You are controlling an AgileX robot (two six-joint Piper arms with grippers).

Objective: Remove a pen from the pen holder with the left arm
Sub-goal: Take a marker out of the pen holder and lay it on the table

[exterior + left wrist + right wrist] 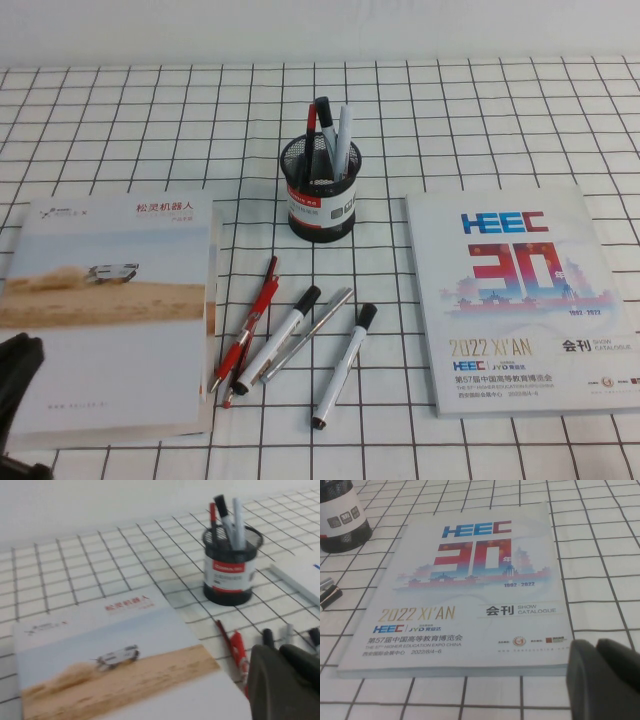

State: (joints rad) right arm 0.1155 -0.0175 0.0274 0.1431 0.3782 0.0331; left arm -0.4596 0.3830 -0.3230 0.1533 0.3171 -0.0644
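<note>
Scene: a white worktop (120,120) under a black-grid cloth, photographed from the robot's own side.
Pen holder: the black mesh pen holder (319,200) stands upright at mid-worktop, towards the far side, set back from the gap between two booklets.
Pens in holder: a red pen (310,125), a black-capped marker (325,118) and a grey pen (343,135) stick up out of the rim, all untouched.
Left gripper: the left gripper (282,655) sits at the near-left corner, over the near edge of the desert booklet (110,310), closed tight and holding nothing.
Holder and left gripper: well apart; from the left wrist, the holder stands ahead, beyond the loose pens, with nothing touching it.
Loose pens: a red ballpoint (250,330), a black-capped white marker (280,338), a silver pen (305,335) and a second white marker (343,365) lie slanted on the cloth in front of the holder, between the booklets.
Right gripper: the right gripper (600,652) hovers at the near right corner of the HEEC catalogue (520,300); whether it is wide or narrow cannot be told.
Catalogue: lies flat to the holder's right, close to it but not touching.
</note>
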